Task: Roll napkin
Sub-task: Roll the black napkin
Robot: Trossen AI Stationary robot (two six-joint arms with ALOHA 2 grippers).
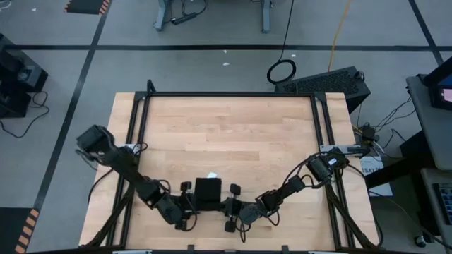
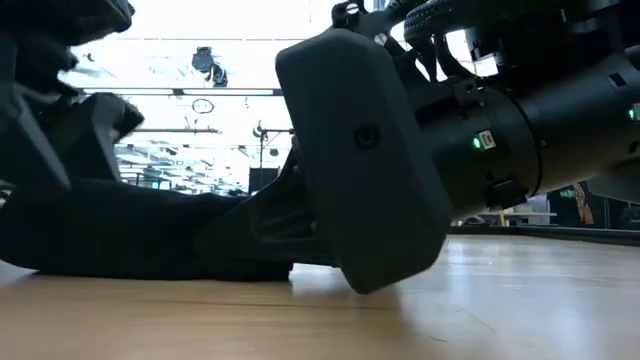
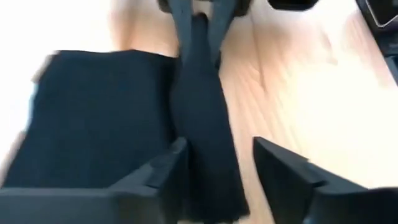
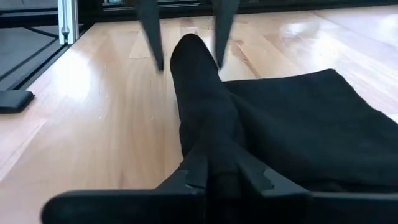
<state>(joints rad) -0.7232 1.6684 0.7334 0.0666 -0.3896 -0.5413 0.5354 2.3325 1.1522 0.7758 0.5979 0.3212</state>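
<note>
The black napkin [image 1: 208, 192] lies flat on the wooden table near its front edge, with a small white tag [image 1: 211, 176] at its far side. Its near edge is gathered into a narrow roll [image 3: 202, 124] running left to right. My right gripper [image 4: 217, 177] is shut on the roll's right end. My left gripper [image 3: 221, 168] stands open around the roll's left end [image 4: 189, 46], one finger on each side; whether a finger touches it I cannot tell. In the low view the napkin [image 2: 130, 230] rests on the wood behind a large dark gripper body [image 2: 370, 150]. My right gripper pinches the right end of the napkin's rolled near edge [image 4: 211, 134] between its two fingers. The fingers come nearly level from the table's right and lie along the roll. The roll lies on the table, with the flat remainder of the cloth [image 4: 311, 124] spread beside it.
Black frame rails [image 1: 138, 141] run along the table's left, right and far sides. Bare wood [image 1: 233, 134] stretches from the napkin toward the far edge. Both arms crowd the near edge, close on either side of the napkin.
</note>
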